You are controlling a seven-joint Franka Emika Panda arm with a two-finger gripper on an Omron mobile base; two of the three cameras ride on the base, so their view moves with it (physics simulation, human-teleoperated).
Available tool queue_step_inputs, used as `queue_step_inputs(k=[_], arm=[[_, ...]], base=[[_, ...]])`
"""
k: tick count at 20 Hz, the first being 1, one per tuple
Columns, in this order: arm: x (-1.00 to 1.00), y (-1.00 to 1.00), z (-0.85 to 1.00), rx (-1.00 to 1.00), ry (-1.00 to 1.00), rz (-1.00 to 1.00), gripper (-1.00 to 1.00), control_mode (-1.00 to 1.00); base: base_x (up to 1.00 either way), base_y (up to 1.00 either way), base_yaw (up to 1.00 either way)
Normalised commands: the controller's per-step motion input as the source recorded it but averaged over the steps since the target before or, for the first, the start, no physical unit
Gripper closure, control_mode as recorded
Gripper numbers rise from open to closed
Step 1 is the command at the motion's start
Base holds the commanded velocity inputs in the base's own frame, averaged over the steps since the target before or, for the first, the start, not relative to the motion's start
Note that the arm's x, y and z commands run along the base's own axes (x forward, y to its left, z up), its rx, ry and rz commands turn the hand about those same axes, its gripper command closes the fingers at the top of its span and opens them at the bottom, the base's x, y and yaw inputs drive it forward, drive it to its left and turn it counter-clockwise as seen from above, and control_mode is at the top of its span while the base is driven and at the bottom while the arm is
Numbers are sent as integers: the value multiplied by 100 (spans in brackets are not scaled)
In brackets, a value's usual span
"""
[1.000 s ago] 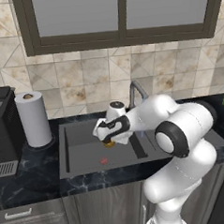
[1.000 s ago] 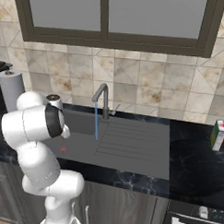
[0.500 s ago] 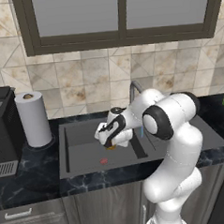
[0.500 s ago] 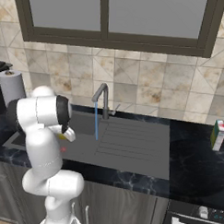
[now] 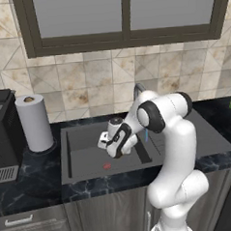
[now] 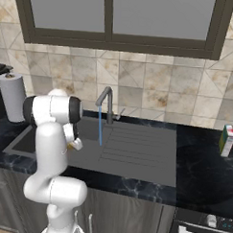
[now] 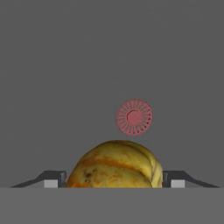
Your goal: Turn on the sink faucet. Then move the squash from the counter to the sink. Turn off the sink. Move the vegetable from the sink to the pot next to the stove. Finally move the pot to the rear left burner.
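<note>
You get even, soft rendered light, faint shadows, a dull sheen on the surface, slightly blurry detail.

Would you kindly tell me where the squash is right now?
In the hand view the squash sits between the end effector fingertips, held over the sink floor, just short of the red drain.

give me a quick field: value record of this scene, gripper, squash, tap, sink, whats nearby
gripper: gripper over the basin, shut on the squash
squash: small roundish yellow squash held between the fingertips, above the red drain mark
faucet: slim grey metal sink faucet running, blue stream falling
sink: dark grey rectangular sink with ribbed drainboard
counter: glossy black marble counter
nearby: white paper towel roll, small green and white carton
</note>
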Motion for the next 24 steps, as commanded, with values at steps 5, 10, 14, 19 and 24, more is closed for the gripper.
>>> queue_step_inputs(k=[5,10,14,19,24], arm=[[29,22,-17,-4,6,0,100,-100],[17,11,-21,-1,6,0,100,-100],[3,1,-19,0,8,0,100,-100],[10,0,-20,0,3,0,-100,-100],[-2,-1,2,0,-5,0,-100,-100]], base=[[0,0,0],[0,0,0],[0,0,0],[0,0,0],[0,0,0]])
